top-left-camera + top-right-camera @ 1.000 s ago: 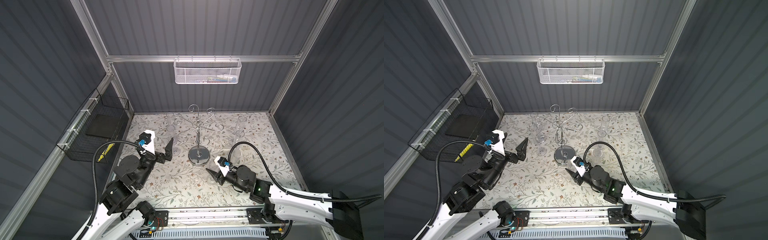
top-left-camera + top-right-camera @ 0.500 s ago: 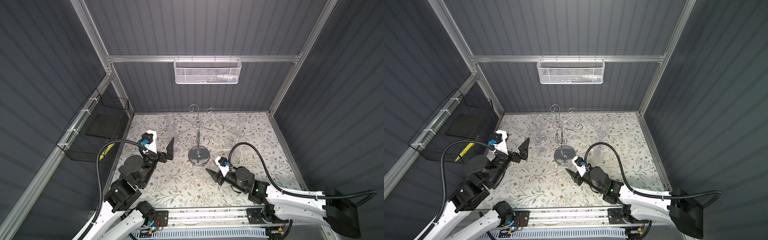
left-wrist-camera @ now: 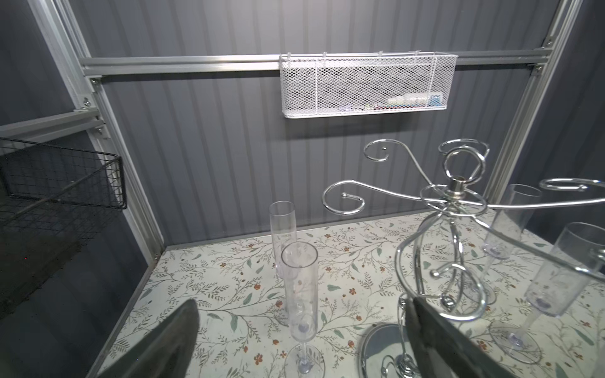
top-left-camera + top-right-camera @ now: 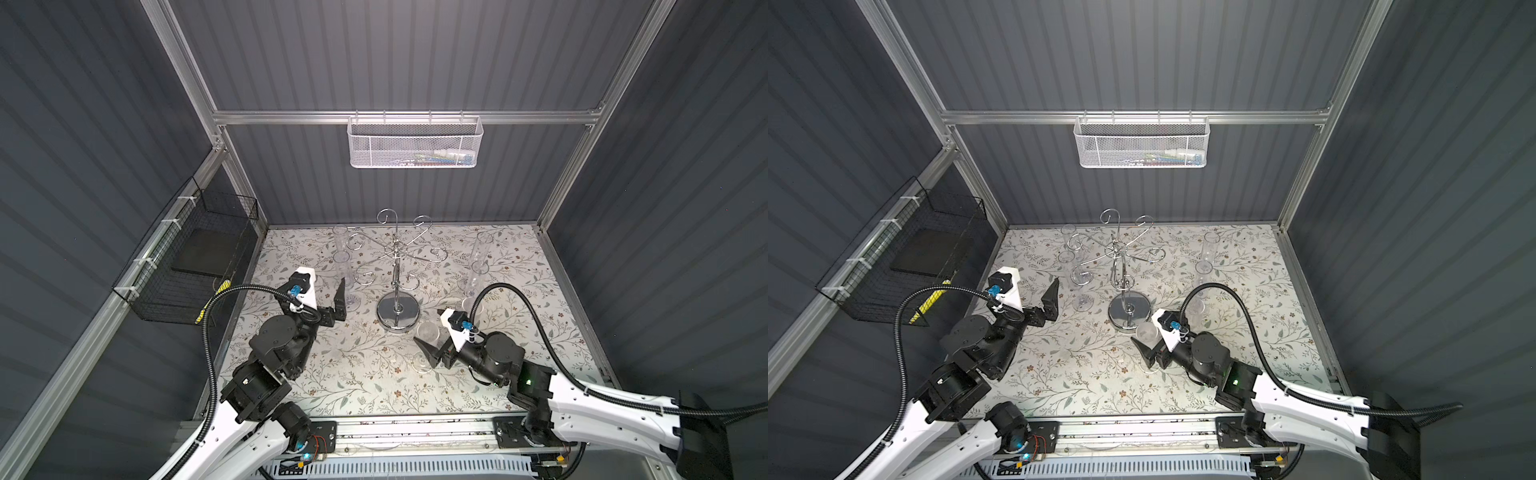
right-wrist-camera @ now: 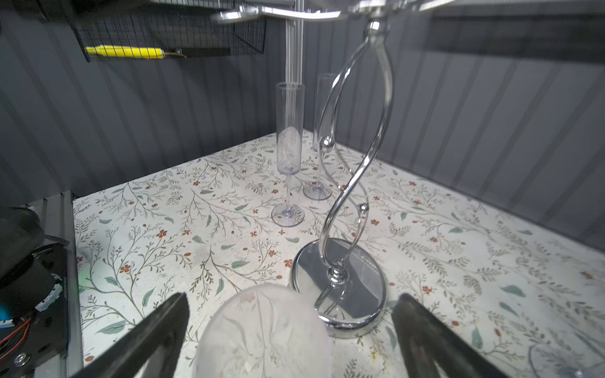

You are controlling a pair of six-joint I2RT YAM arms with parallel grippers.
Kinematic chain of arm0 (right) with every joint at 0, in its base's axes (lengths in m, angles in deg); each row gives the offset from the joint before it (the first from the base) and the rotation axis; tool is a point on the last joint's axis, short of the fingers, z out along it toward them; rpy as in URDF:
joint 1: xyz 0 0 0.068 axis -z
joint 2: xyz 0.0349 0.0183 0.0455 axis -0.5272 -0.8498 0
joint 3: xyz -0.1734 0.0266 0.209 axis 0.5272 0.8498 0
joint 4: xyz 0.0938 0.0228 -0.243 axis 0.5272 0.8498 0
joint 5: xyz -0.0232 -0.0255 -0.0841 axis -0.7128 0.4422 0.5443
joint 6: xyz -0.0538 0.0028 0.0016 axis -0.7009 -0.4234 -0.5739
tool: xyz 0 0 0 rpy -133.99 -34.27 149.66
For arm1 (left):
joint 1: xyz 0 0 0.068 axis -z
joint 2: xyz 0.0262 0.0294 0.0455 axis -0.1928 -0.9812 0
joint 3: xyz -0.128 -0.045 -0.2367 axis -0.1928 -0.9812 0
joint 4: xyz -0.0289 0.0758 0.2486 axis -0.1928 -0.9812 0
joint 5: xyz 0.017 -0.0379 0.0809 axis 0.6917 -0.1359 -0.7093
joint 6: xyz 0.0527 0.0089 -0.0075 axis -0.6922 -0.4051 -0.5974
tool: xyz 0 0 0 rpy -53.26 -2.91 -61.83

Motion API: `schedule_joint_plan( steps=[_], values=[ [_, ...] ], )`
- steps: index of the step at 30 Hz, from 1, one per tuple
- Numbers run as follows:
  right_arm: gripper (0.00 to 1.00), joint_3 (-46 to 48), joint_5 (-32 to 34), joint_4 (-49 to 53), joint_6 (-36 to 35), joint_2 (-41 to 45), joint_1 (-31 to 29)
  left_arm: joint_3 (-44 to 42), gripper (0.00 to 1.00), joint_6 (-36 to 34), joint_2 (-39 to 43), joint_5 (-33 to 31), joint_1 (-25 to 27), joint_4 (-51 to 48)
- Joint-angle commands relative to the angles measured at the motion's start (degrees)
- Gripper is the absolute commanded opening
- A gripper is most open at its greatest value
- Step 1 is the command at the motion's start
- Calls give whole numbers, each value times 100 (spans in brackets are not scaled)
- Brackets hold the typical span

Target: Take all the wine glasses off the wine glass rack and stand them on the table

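Our right claw [image 5: 292, 299] sits well above the white worktop [image 4: 353, 386] with its leaf-and-flower print, near the middle and a little toward the near edge. Its two dark fingers [image 5: 157, 330] are spread wide. Between them stands a clear, wide-bowled stemmed wine glass [image 5: 262, 337], and we see a gap on each side of it. The wine glass is upright on its own foot on the worktop, off the arms of the rack and just beside the base on the near-edge side. That shiny chrome wire wine glass rack [image 4: 397, 318] has a round disc base, a thin twisted pole and curled scroll-ended arms. It stands at about the middle of the worktop. Our left claw [image 3: 301, 301] hangs over the worktop toward the left edge, its fingers likewise well apart and gripping nothing. Just beyond its tips is the nearer of two clear stemmed flutes [image 3: 299, 278], which stand between the rack and the far left corner. Two more of these flutes [image 4: 478, 266] stand on the other side of the rack, toward the far right corner. A white mesh basket [image 4: 415, 145] hangs from the rail on the back wall above the far edge. A black wire basket [image 4: 187, 266] hangs on the side wall beyond the left edge.
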Motion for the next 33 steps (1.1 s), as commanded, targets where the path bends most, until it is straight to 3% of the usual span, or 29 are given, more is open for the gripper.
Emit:
schedule_joint_plan(
  steps=[1,5,8,11,14,17,21,23,27,29,31,33],
  values=[
    [99,-589,269,792,-535,529,13,-254,100,-424,117,-530,13,648],
    [99,-1206,1327,1445,-1208,1060,43,-837,100,-966,76,-1148,0,1401],
    [99,-1498,1893,1746,-1599,1252,478,-1338,100,-1090,-48,-1722,-95,2004],
    [99,-1483,1465,2186,-1382,1374,1707,-1860,100,-940,-240,-1559,-582,2566],
    [99,-980,827,2048,-895,1435,3202,-2221,100,-157,-727,-988,-1717,2756],
    [99,-417,149,1648,-304,1211,4581,-2663,100,447,-1648,-101,-2816,3673],
    [99,385,-616,373,252,210,5901,-2668,100,707,-3371,370,-3462,4677],
    [99,818,-702,-754,338,-501,6187,-2591,100,735,-4192,679,-3647,5098],
    [99,1173,-930,-2887,307,-2119,6411,-2643,100,739,-5483,926,-3769,6861],
    [99,992,-1047,-3127,539,-2531,6521,-2292,100,694,-5964,1215,-3804,6588],
    [99,752,-1109,-3161,565,-3129,6551,-2106,100,575,-6600,1420,-3813,7043],
    [99,802,-1158,-4151,575,-3833,6558,-1712,100,478,-6428,1749,-3813,5880]
  ],
)
